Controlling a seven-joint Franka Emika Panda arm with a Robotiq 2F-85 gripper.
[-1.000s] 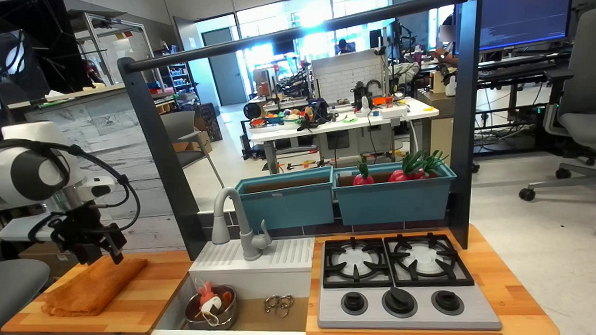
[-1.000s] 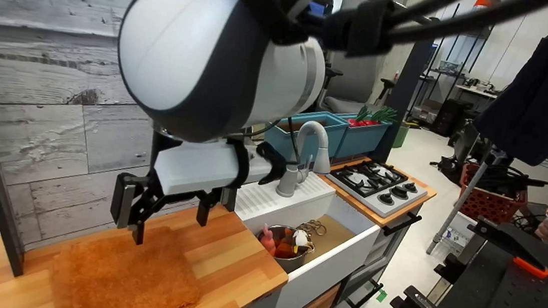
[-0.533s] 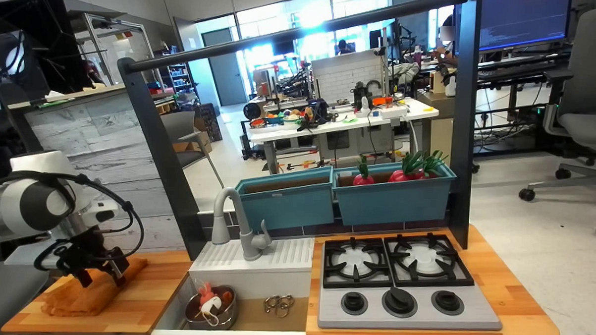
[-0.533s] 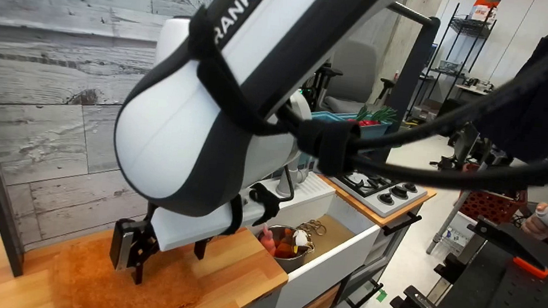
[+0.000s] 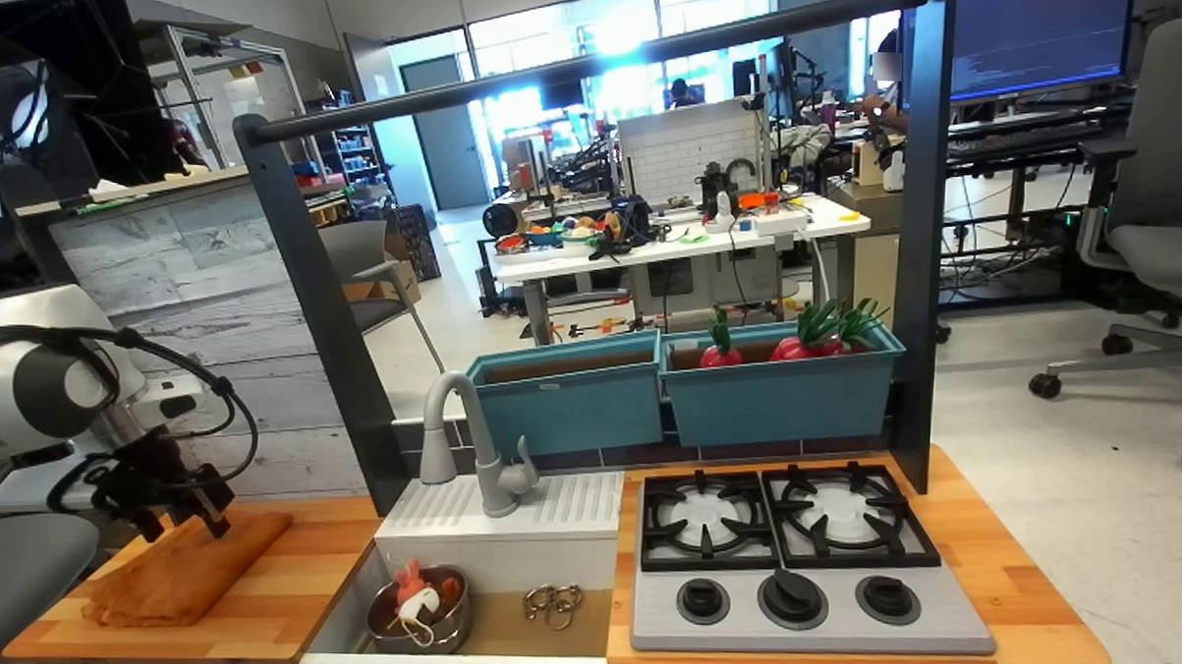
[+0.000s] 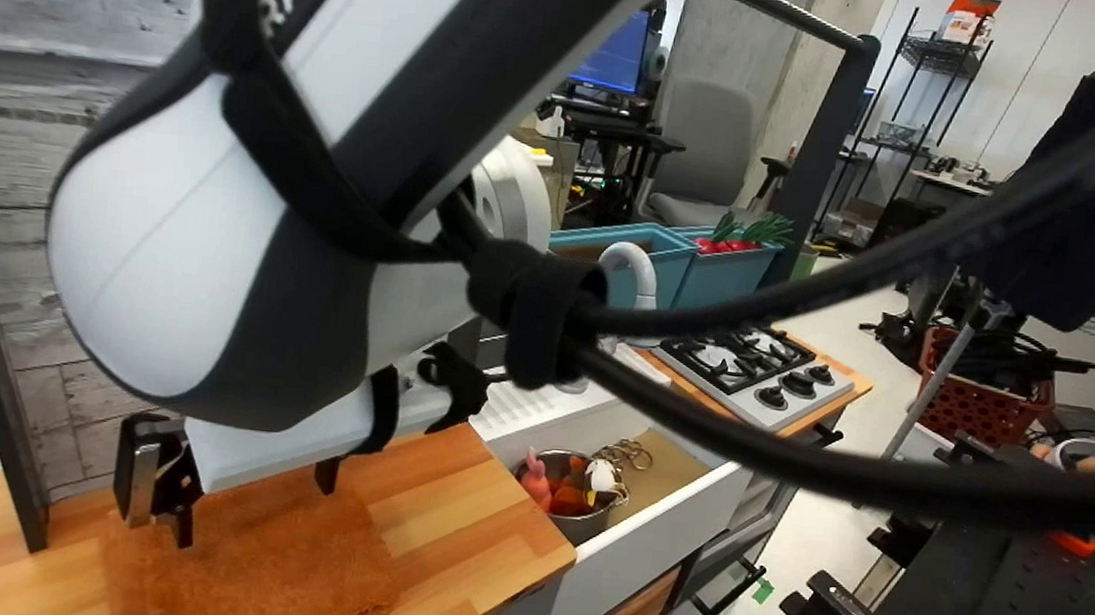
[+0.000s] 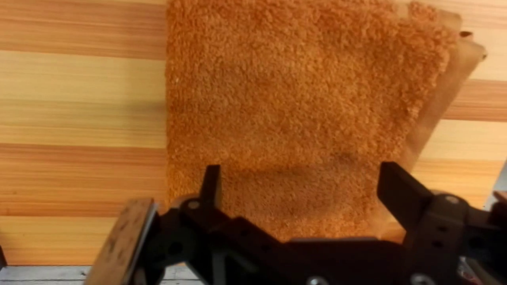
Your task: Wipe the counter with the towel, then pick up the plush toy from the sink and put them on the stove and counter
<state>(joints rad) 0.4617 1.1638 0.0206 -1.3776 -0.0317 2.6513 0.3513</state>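
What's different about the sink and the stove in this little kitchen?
The sink is a white, hollow basin, while the stove is flat on top and silver-grey. The sink has a tall grey faucet at its back; the stove has black knobs along its front. The sink holds a metal pot, while the stove carries black grates. Both are alike in having wooden counter right beside them.

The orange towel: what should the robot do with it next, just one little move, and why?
Probably lower the open claw slightly for a grasp: its fingers stand apart over the orange towel, which lies ungripped on the butcher-block counter.
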